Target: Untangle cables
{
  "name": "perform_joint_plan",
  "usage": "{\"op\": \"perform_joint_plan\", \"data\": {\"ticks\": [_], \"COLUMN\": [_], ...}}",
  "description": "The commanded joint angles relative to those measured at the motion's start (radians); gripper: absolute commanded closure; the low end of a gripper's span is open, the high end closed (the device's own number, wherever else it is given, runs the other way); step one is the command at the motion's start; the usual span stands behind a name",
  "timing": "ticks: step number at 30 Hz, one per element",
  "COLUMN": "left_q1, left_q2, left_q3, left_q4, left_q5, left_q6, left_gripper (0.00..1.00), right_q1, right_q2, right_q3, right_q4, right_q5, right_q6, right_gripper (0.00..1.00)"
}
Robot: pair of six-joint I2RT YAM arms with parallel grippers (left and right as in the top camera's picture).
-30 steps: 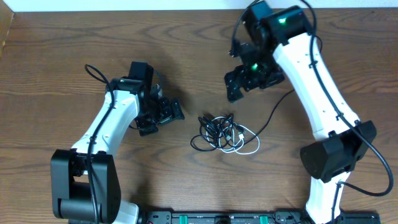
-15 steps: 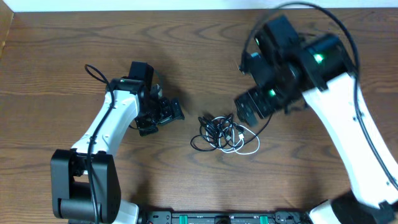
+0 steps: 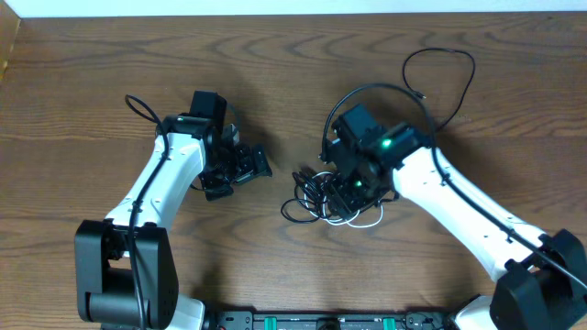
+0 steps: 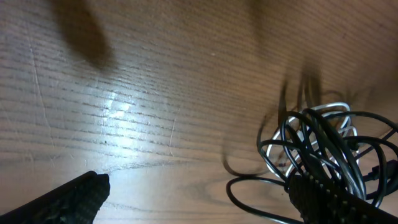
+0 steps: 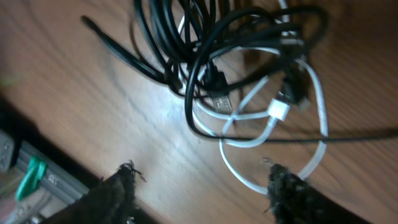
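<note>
The cables (image 3: 310,203) lie as one small tangled bundle on the wooden table, just right of centre. Black loops (image 5: 205,43) cross over a white cord (image 5: 316,93) whose white plug (image 5: 278,110) shows. My right gripper (image 3: 353,188) hangs directly over the bundle's right half. Its jaws (image 5: 205,193) are open, with bare wood between them and the white loop beside the right fingertip (image 5: 292,190). My left gripper (image 3: 240,174) rests left of the bundle, open and empty (image 4: 199,202), with the black cables (image 4: 323,143) ahead of its right finger.
A thin black cable (image 3: 440,64) from the bundle loops over the table at the back right. The table's front edge with a rail and a green part (image 5: 28,177) lies close behind the right gripper.
The right arm has swung down and left from the back of the table onto the bundle, and its jaws have narrowed somewhat. The left arm has not moved.
</note>
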Motion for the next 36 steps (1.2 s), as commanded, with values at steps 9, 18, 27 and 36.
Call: {"op": "perform_joint_plan", "data": {"ticks": [9,18,27,36], "left_q1": [0.002,0.002,0.002,0.002], "left_q2": [0.0,0.0,0.0,0.0], "left_q3": [-0.004,-0.004,-0.004,-0.004], "left_q4": [-0.003,-0.003,-0.003,-0.003], "left_q5": [-0.01,-0.01,-0.01,-0.01], "left_q6": [-0.002,-0.002,-0.002,-0.002], "left_gripper": [0.02,0.02,0.02,0.02], "right_q1": [0.06,0.11,0.11,0.108], "right_q2": [-0.004,-0.004,-0.004,-0.008], "right_q3": [-0.125,-0.205,-0.209,-0.203], "right_q4": [0.157,0.294,0.299,0.3], "right_q5": [-0.004,0.121,0.174,0.161], "right_q6": [0.026,0.049,0.057,0.087], "right_gripper": [0.63,0.67,0.91,0.99]}}
